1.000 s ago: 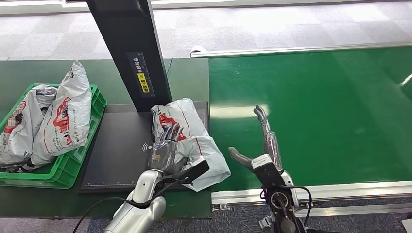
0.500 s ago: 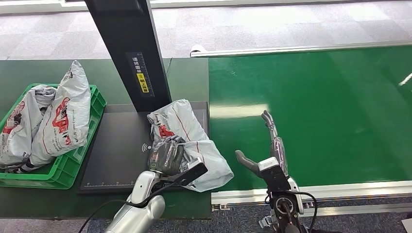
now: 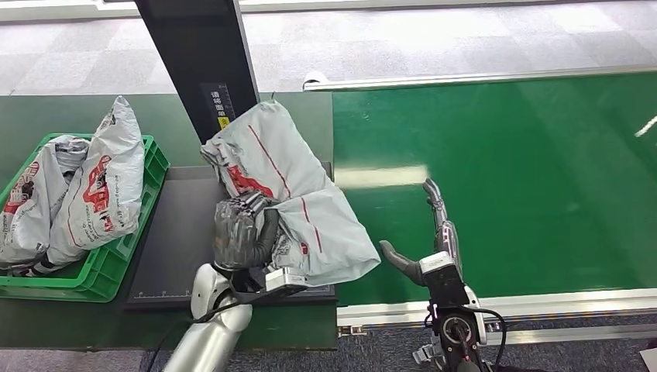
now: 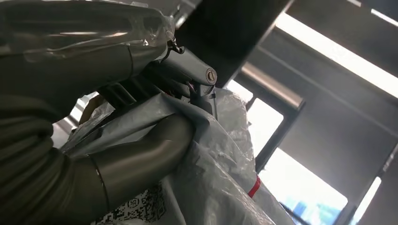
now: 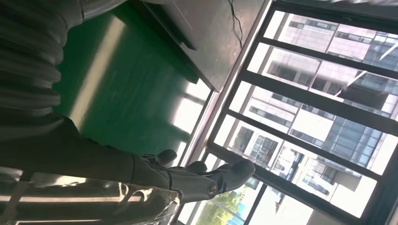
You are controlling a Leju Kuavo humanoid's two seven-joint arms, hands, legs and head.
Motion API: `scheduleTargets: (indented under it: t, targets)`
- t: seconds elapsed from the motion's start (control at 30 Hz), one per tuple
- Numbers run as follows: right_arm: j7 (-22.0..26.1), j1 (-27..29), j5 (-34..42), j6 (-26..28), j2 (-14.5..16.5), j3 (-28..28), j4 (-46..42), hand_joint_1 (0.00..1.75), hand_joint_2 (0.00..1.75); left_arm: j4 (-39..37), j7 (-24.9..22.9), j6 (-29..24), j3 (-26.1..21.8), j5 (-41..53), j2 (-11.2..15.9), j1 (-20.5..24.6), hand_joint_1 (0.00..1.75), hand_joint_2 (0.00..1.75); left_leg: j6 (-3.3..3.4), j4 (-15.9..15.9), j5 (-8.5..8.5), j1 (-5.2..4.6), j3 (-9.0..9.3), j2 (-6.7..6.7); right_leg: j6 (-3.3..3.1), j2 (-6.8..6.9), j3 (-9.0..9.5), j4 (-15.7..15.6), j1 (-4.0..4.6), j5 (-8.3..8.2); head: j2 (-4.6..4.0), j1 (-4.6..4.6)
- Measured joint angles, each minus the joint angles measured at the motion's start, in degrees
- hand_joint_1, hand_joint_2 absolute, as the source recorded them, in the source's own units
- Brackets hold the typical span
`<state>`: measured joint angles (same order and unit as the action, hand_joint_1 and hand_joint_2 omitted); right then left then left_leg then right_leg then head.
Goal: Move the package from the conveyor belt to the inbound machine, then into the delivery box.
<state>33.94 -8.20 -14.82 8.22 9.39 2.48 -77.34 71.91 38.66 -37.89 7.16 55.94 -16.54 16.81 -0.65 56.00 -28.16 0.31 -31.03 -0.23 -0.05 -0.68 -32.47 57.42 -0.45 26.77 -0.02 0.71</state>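
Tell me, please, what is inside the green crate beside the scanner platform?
Inside the green crate lie grey mailer bags, one leaning upright. The bags cover the crate's floor and anything beneath them.

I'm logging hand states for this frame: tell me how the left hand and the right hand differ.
The left hand grips the grey package over the black machine platform, while the right hand holds nothing. The left hand's fingers curl into the plastic; the right hand's fingers are apart and stretched out over the green conveyor belt. Both are grey robot hands on silver arms.
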Motion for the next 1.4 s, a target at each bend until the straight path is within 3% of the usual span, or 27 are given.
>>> scheduleTargets:
  t: [0.2, 0.33, 0.67, 0.8, 0.87, 0.93, 1.03, 1.1, 1.23, 1.4]
  targets:
    - [1.40, 0.02, 0.75, 0.48, -0.02, -0.05, 0.77, 0.00, 1.75, 17.73, 1.22, 0.00, -6.60, 7.76, -0.63, -0.82, 1.75, 1.75, -0.01, -0.01, 0.01, 0.03, -0.02, -0.02, 0.00, 0.00, -0.03, 0.01, 0.03, 0.00, 0.00, 0.01]
    - [1.85, 0.02, 1.42, 1.13, -0.24, -0.05, 1.16, 0.00, 1.75, 26.08, 1.32, 0.02, -11.81, 11.57, 0.11, 0.92, 1.75, 1.75, -0.02, -0.02, 0.02, 0.04, -0.01, -0.02, -0.01, 0.00, -0.03, 0.01, 0.04, 0.00, 0.00, 0.00]
    - [2.08, 0.02, 1.46, 1.27, -0.58, -0.05, 1.45, 0.00, 1.75, 32.57, 1.32, 0.02, -17.91, 13.53, 1.74, 2.94, 1.75, 1.75, -0.01, -0.01, 0.02, 0.01, -0.02, -0.03, 0.00, 0.00, -0.03, 0.01, 0.01, 0.00, 0.00, 0.01]
    - [2.16, 0.05, 1.51, 2.15, -0.74, 0.04, 1.70, 0.00, 1.75, 31.19, 0.12, 0.06, -21.64, 19.99, 2.49, 5.94, 1.75, 1.75, -0.03, -0.01, 0.03, 0.01, -0.02, -0.04, -0.01, 0.01, -0.06, 0.01, 0.01, 0.00, 0.00, -0.02]
    - [2.18, 0.28, 1.65, 2.83, -0.91, 0.08, 1.68, 0.00, 1.75, 25.92, -6.85, 0.09, -25.24, 26.42, 4.79, 10.09, 1.75, 1.75, -0.09, -0.01, 0.07, 0.02, 0.03, -0.02, -0.04, 0.00, -0.08, 0.01, 0.02, -0.02, 0.00, -0.02]
    - [1.98, 0.96, 1.77, 3.35, -1.12, 0.04, 1.17, 0.00, 1.75, 16.05, -21.47, 0.14, -27.18, 31.38, 9.76, 15.14, 1.75, 1.75, -0.19, -0.02, 0.15, 0.06, 0.08, 0.12, -0.16, -0.08, -0.18, 0.04, 0.06, -0.11, 0.00, 0.01]
    - [0.79, 2.19, 1.36, 3.48, -1.53, -0.11, -0.28, 0.00, 1.75, -3.99, -45.21, 1.52, -25.33, 33.00, 18.35, 23.22, 1.75, 1.75, -0.32, -0.03, 0.29, 0.17, 0.02, 0.29, -0.32, -0.19, -0.29, 0.12, 0.17, -0.23, 0.00, 0.02]
    - [-0.04, 2.49, 0.71, 2.95, -1.73, -0.23, -1.04, 0.00, 1.75, -16.03, -54.25, 4.70, -23.85, 32.76, 23.22, 27.42, 1.75, 1.75, -0.37, -0.06, 0.32, 0.22, -0.02, 0.46, -0.38, -0.35, -0.30, 0.17, 0.23, -0.27, 0.00, 0.01]
    - [-1.13, 2.12, -0.26, 1.13, -1.93, -0.74, -1.46, 0.00, 1.75, -31.59, -59.29, 14.13, -23.80, 31.42, 29.75, 32.15, 1.75, 1.75, -0.40, -0.06, 0.30, 0.23, -0.07, 0.85, -0.39, -0.76, -0.43, 0.22, 0.24, -0.29, 0.00, -0.01]
    - [-1.53, 1.43, -0.99, -0.39, -1.91, -1.02, -1.46, 0.00, 1.75, -42.28, -61.66, 21.27, -25.30, 30.70, 35.13, 34.91, 1.75, 1.75, -0.43, -0.06, 0.25, 0.23, -0.16, 0.72, -0.40, -0.71, -0.48, 0.20, 0.23, -0.27, 0.00, -0.02]
